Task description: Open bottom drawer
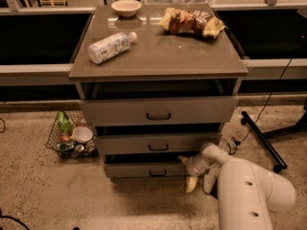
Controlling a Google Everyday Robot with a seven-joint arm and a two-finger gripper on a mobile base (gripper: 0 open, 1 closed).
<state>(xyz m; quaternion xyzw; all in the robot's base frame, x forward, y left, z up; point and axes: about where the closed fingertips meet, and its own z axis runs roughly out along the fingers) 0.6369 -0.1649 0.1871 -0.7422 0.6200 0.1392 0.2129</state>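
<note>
The cabinet has three grey-brown drawers, all standing a little out from the frame. The bottom drawer (139, 169) is the lowest, with a small dark bar handle (158, 173) at its centre. My gripper (187, 172) is at the right end of the bottom drawer's front, to the right of the handle and apart from it. Its two pale fingers (191, 184) are spread, one up by the drawer's top edge and one down near the floor, holding nothing. My white arm (249, 190) comes in from the lower right.
The middle drawer (144, 143) and top drawer (124, 111) are above. On the cabinet top lie a bottle (111, 47), a bowl (126, 6) and snack bags (192, 20). A wire basket (72, 138) sits on the floor at left. A black stand leg (261, 138) and cables lie at right.
</note>
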